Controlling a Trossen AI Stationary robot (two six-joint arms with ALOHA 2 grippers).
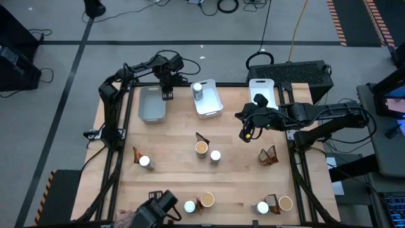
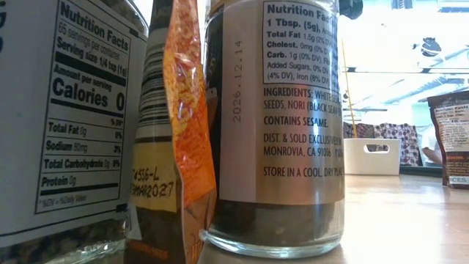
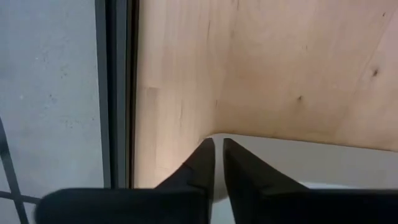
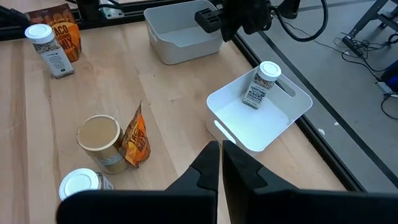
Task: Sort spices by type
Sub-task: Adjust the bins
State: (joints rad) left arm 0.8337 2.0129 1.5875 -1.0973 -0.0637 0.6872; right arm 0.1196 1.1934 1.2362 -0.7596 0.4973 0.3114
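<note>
My left gripper (image 1: 167, 95) points down at the far right corner of the grey tray (image 1: 152, 106) and is nearly shut. My right gripper (image 1: 245, 133) hangs shut and empty above the table's right half. One white-capped jar (image 4: 260, 84) stands in the white tray (image 1: 209, 104). The other spices stand loose on the table. A tan-topped tub (image 4: 99, 138), a pouch (image 4: 135, 138) and a jar (image 4: 79, 184) are at the centre. A jar (image 1: 145, 163) with a pouch is at the left, and pouches (image 1: 269, 155) are at the right. More (image 1: 206, 201) line the near edge. My left gripper comes from above, pointing down, at the grey tray's right wall (image 3: 217, 138) near its far corner. Both fingers stand together by that corner, with only a thin gap between them. The tray rests flat on the table.
A second white tray (image 1: 259, 83) lies at the far right, partly under my right arm. The table's dark frame rail (image 3: 118, 93) runs close beside the left gripper. Jars and an orange pouch (image 2: 187, 110) stand right in front of the low camera. Bare wood lies between the trays and the centre group.
</note>
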